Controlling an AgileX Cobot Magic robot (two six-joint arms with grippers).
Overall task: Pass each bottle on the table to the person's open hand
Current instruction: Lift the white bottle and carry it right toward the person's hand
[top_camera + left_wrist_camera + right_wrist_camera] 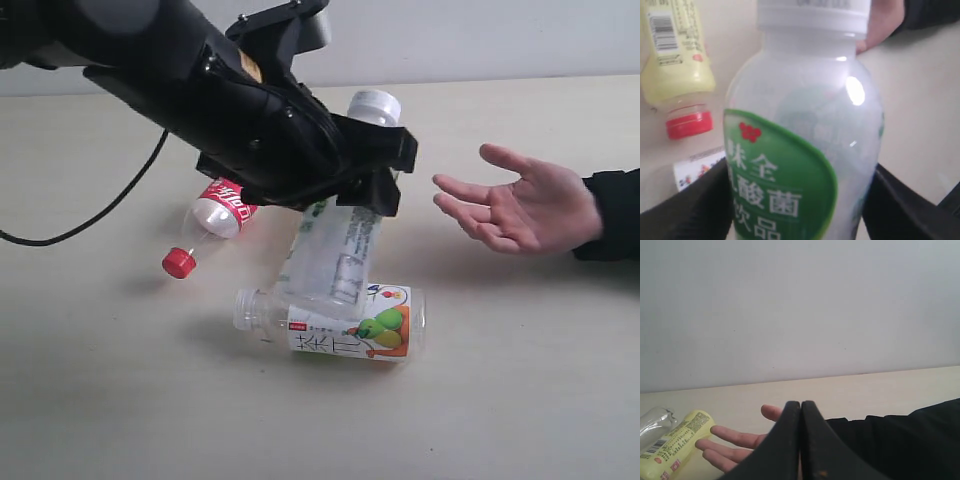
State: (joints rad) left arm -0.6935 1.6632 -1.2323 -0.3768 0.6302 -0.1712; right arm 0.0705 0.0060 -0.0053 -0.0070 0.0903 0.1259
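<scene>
My left gripper (368,178) is shut on the clear bottle with the green-white label (335,250), held tilted with its white cap (372,103) uppermost. In the left wrist view this bottle (805,150) fills the space between the black fingers (695,200). Its lower end overlaps the pear-label bottle (345,322), which lies on the table (500,400). The red-label bottle (215,212) lies left of them. An open hand (525,208) waits at the right. The yellow bottle (675,55) shows only in the wrist views. My right gripper (800,406) is shut and empty, facing the hand (735,440).
The person's black sleeve (612,215) enters from the right edge. A pale wall (480,35) runs behind the table's far edge. The black left arm and its cable (110,205) cover the upper left. The yellow bottle (675,445) lies beside the hand's fingertips.
</scene>
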